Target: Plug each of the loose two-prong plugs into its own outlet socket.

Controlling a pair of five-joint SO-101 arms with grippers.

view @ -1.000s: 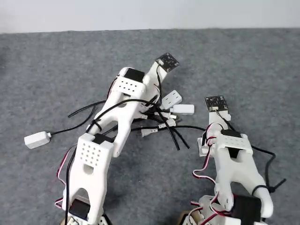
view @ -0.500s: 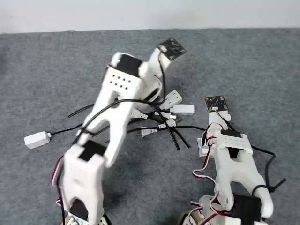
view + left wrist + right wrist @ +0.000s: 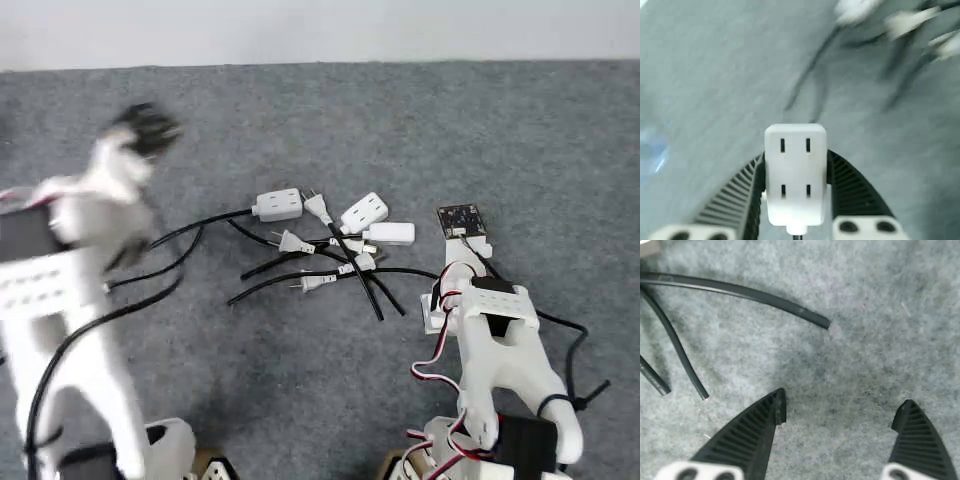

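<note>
My left gripper (image 3: 796,161) is shut on a white outlet socket (image 3: 795,172), whose two pairs of slots face the left wrist camera. In the high view the left arm (image 3: 65,265) stands at the far left of the table. Near the middle lie three white outlet sockets (image 3: 278,205) (image 3: 365,211) (image 3: 390,233). Loose two-prong plugs (image 3: 293,242) (image 3: 318,283) (image 3: 318,207) on black cords lie among them. The right arm (image 3: 490,320) stands just right of this cluster. My right gripper (image 3: 842,405) is open over bare carpet, close to cut cord ends (image 3: 826,323).
Grey carpet (image 3: 480,130) covers the table up to a pale wall at the back. Black cords (image 3: 360,285) cross each other between the plugs, and one cord (image 3: 150,272) runs left toward the left arm.
The left arm swung from above the plug cluster to the far left, uncovering an outlet socket and a plug. The right arm has stayed still.
</note>
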